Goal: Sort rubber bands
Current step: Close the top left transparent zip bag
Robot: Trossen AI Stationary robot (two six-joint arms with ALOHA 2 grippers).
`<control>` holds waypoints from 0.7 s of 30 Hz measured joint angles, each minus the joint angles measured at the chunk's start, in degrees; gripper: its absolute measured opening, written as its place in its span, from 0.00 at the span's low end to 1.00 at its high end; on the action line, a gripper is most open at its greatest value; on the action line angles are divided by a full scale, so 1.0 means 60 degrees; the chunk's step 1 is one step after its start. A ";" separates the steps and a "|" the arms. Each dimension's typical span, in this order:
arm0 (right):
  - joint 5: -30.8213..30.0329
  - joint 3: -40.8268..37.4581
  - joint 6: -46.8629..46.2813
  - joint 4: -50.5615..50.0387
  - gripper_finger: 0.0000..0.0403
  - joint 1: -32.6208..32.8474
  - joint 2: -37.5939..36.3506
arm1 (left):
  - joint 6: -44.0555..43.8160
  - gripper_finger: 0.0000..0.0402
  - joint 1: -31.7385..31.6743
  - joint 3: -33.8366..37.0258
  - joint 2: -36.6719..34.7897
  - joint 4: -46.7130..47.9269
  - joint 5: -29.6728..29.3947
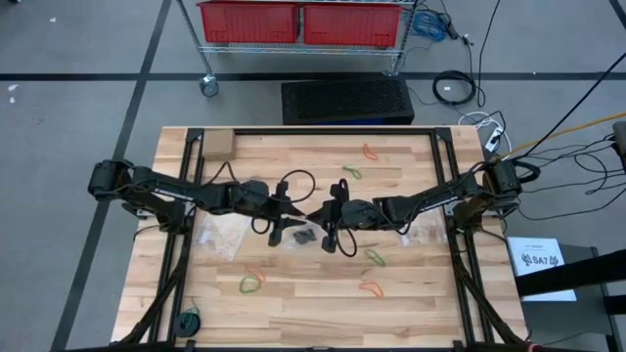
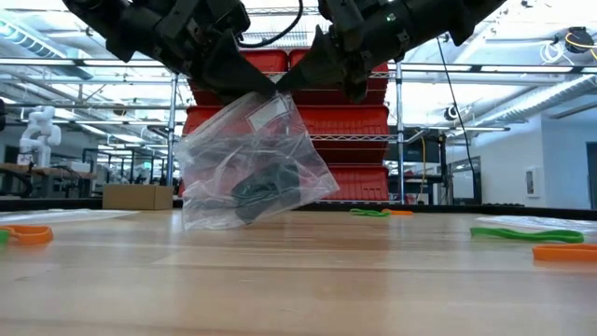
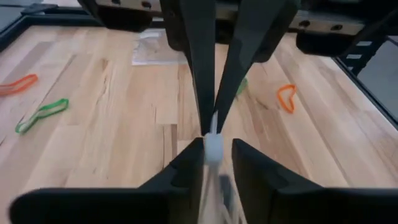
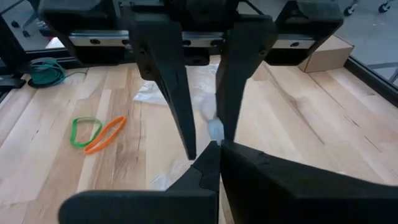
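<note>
Clear zip bag with dark rubber bands inside hangs above the worktop, its top pinched by one closed end effector, the other partly open beside it. Pulling unevenly could tear it or spill bands. Loose green band and orange band lie scattered nearby; a second bag lies underneath.

A robotics lab or workshop: a pale butcher-block wooden table stands on grey floor, a wire metal shelving rack with red plastic bins behind it, black cables trailing far right.
</note>
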State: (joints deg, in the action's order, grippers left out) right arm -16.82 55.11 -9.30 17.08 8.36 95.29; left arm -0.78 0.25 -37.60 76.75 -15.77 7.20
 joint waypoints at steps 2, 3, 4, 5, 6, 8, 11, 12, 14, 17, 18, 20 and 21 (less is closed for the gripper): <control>-0.0004 0.0000 0.0000 0.0018 0.00 0.0000 0.0000 | 0.0003 0.16 -0.0003 0.0000 0.0000 0.0007 -0.0004; 0.0000 0.0000 0.0000 0.0025 0.00 0.0000 0.0000 | 0.0006 0.13 -0.0004 0.0000 0.0000 0.0009 -0.0009; 0.0000 0.0000 0.0000 0.0023 0.00 0.0000 0.0000 | 0.0011 0.11 -0.0004 0.0000 0.0000 0.0013 -0.0021; 0.0000 0.0000 0.0000 0.0022 0.00 0.0000 0.0000 | 0.0011 0.08 -0.0004 0.0000 0.0000 0.0020 -0.0034; -0.0002 0.0000 0.0000 0.0022 0.00 0.0000 0.0000 | 0.0012 0.06 -0.0014 0.0000 0.0000 0.0033 -0.0045; -0.0034 0.0000 0.0000 0.0009 0.00 0.0000 -0.0004 | 0.0018 0.03 -0.0041 0.0000 0.0000 0.0047 -0.0051; -0.0083 0.0000 0.0000 -0.0014 0.00 -0.0004 -0.0004 | 0.0022 0.03 -0.0051 0.0000 0.0000 0.0044 -0.0058; -0.0175 0.0000 0.0022 -0.0025 0.00 0.0000 -0.0004 | 0.0022 0.03 -0.0047 0.0000 0.0000 0.0044 -0.0080; -0.0219 0.0000 0.0058 -0.0066 0.00 0.0000 -0.0004 | 0.0022 0.03 -0.0047 0.0000 0.0000 0.0052 -0.0128; -0.0245 0.0000 0.0034 -0.0101 0.00 -0.0004 -0.0004 | 0.0025 0.03 -0.0047 0.0000 -0.0004 0.0127 -0.0223; -0.0255 0.0000 0.0022 -0.0123 0.00 -0.0004 -0.0004 | 0.0026 0.03 -0.0047 0.0000 -0.0004 0.0165 -0.0238; -0.0391 0.0000 0.0022 -0.0186 0.00 0.0027 -0.0004 | 0.0026 0.03 -0.0047 0.0000 -0.0004 0.0241 -0.0265; -0.0442 0.0000 0.0022 -0.0223 0.00 0.0048 -0.0004 | 0.0029 0.02 -0.0047 0.0000 -0.0004 0.0287 -0.0275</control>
State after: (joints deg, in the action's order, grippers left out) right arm -19.47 55.11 -9.17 15.74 8.65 95.26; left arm -0.60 -0.03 -37.60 76.73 -14.05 5.55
